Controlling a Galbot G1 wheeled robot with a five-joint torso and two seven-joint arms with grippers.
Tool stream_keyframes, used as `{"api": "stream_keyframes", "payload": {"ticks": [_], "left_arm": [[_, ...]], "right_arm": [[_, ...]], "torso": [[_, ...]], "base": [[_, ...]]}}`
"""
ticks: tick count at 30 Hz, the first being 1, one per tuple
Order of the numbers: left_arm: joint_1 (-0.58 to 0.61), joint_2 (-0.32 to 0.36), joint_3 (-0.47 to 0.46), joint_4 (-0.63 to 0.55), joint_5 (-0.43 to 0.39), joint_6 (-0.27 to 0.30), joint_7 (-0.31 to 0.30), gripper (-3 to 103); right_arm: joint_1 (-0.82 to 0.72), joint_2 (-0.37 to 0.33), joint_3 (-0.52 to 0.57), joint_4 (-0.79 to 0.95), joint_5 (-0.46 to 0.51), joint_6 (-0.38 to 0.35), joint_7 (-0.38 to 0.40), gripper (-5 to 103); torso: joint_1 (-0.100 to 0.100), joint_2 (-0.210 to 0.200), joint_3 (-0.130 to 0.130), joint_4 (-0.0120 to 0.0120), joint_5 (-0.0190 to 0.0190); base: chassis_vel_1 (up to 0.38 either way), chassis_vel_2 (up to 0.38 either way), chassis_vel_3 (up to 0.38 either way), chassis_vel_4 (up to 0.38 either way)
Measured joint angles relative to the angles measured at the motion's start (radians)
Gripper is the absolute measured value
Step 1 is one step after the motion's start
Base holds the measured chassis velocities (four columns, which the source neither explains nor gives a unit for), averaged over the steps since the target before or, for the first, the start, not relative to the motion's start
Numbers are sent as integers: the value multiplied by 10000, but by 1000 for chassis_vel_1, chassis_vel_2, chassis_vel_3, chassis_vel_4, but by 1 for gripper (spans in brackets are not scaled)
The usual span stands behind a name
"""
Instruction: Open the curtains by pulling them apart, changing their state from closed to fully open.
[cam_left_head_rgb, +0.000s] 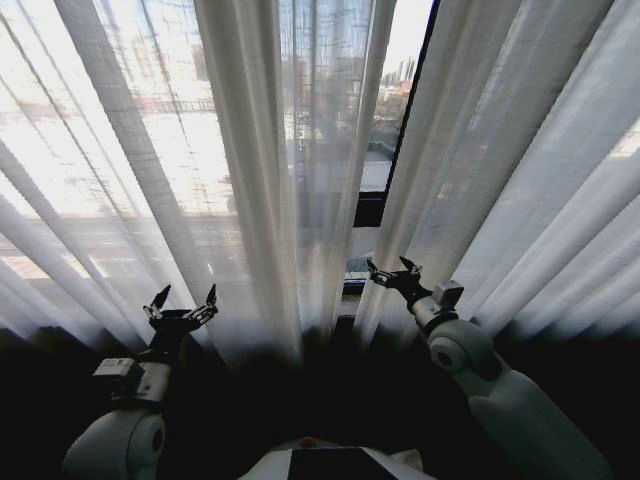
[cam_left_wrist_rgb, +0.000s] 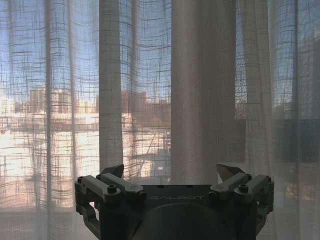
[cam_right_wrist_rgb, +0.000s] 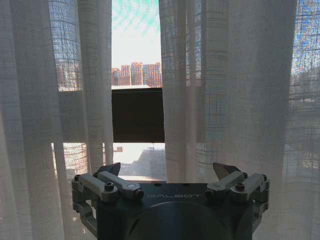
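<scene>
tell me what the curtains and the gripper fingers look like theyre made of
The curtains: thin sheer woven fabric, matte cream; buildings show through and a grid weave is visible. Right gripper and left gripper fingers: grey, smooth, bolted links, likely metal or hard plastic.

White arms, black claws w/ screws

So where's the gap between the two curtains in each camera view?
Head view: the gap runs narrow, right of centre, above the right gripper.
Left wrist view: no gap, just curtain fabric beyond the left gripper.
Right wrist view: the gap is left of centre.
Shared landmark: the dark window frame bar.
</scene>
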Motion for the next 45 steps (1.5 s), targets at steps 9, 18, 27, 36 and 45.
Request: {"api": "stream_keyframes", "payload": {"ticks": [9, 18, 27, 36, 45], "left_arm": [[-141, 184, 51, 4, -18, -138, -2, 100], [-381, 264, 128, 13, -6, -169, 2, 100], [-292, 418, 106, 20, -27, -137, 7, 100], [-66, 380, 96, 14, -39, -160, 32, 100], [-78, 460, 1, 10, -89, -175, 30, 100]], "right_arm": [[1117, 316, -189, -1569, -513, 167, -104, 100], [2392, 851, -620, -3052, -660, 316, -355, 100], [2974, 890, -714, -3652, -763, 328, -426, 100], [2946, 850, -657, -3503, -798, 329, -428, 79], [2749, 915, -579, -3191, -802, 355, -455, 52]], "torso": [[0, 0, 0, 0, 0], [1, 0, 1, -1, -1], [1, -1, 1, -1, -1], [1, -1, 1, -1, -1], [1, -1, 0, -2, -1]], "base": [[0, 0, 0, 0], [0, 0, 0, 0], [0, 0, 0, 0], [0, 0, 0, 0], [0, 0, 0, 0]]}}
